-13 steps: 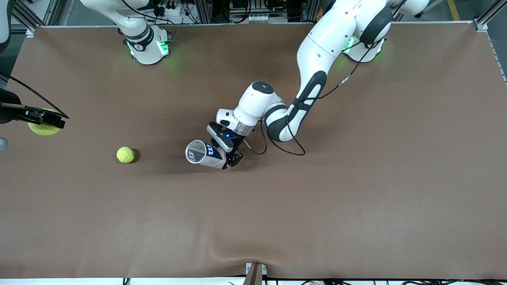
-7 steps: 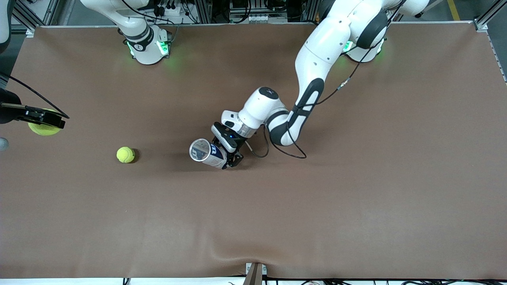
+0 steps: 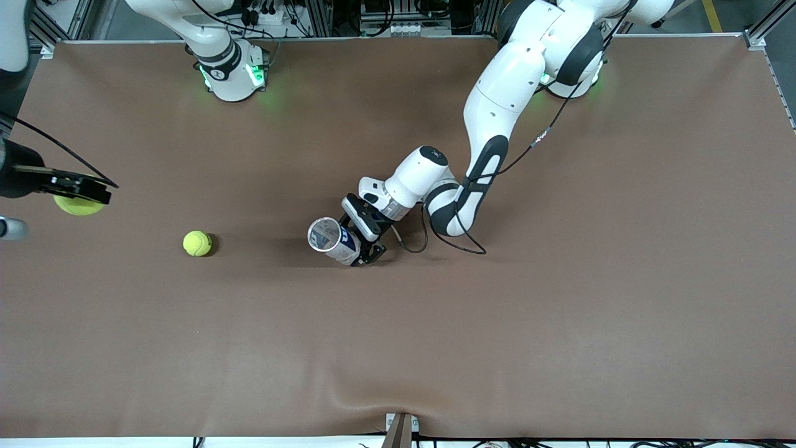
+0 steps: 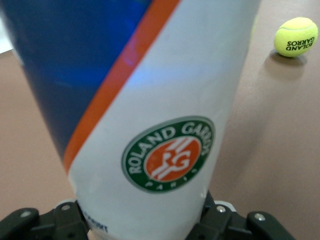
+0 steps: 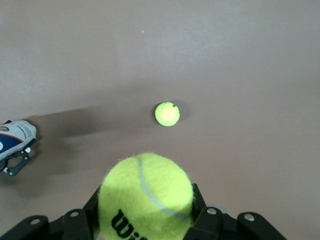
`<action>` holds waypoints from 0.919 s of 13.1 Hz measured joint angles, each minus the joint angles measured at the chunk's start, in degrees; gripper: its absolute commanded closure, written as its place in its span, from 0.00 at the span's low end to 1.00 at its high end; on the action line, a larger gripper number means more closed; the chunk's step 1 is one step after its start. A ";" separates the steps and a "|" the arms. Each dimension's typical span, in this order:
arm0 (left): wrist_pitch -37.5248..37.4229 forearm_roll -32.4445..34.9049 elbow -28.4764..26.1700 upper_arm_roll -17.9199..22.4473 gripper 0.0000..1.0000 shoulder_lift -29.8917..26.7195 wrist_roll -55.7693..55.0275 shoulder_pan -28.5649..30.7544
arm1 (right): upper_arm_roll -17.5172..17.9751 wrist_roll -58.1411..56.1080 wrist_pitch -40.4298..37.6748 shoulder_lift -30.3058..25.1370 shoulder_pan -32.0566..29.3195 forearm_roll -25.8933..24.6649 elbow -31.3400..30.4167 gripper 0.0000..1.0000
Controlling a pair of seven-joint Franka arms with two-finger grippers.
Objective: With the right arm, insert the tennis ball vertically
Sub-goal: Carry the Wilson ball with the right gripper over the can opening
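- Two tennis balls show, both fuzzy yellow-green spheres. One is clamped in the right claw (image 5: 146, 220), whose fingers press its sides; this held ball (image 5: 146, 198) bears a curved pale seam and part of a black printed logo.
- In the front view the held ball (image 3: 79, 205) hangs over the tabletop, inside its left edge, at the right arm's end, half hidden under the dark claw body (image 3: 74, 186); the right arm itself is cut off by the frame there.
- The second tennis ball (image 3: 197, 243) lies loose on the tabletop (image 3: 559, 311), between that edge and the can. Its black lettering reads "ROLAND GARROS" in the left wrist view (image 4: 296, 37).
- One tennis ball can (image 3: 334, 241), a smooth cylinder printed white and blue with an orange stripe and a round green-and-orange Roland Garros badge (image 4: 169, 155), is gripped near its base by the left claw (image 3: 367, 239), which is closed on its sides.
- The can is held at a steep tilt near the middle of the tabletop, its round open mouth (image 3: 323, 233) tipped toward the right arm's end.
- Its inside is hard to make out.
- The tabletop is a matte brown sheet with a slight ripple at the edge nearest the front camera.
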 measured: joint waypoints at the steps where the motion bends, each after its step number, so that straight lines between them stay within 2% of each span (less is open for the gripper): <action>1: 0.89 0.00 0.00 0.05 0.21 0.45 0.00 0.07 | 0.07 2.05 0.51 0.59 1.36 0.01 -0.02 1.00; 6: 4.05 0.00 -0.01 0.24 0.20 2.10 -0.01 0.64 | 0.37 16.91 4.47 4.35 9.13 1.09 -0.08 1.00; 12: 4.68 0.00 -0.03 0.27 0.20 2.47 -0.01 1.23 | 0.58 36.61 15.66 9.66 17.66 2.48 -0.18 1.00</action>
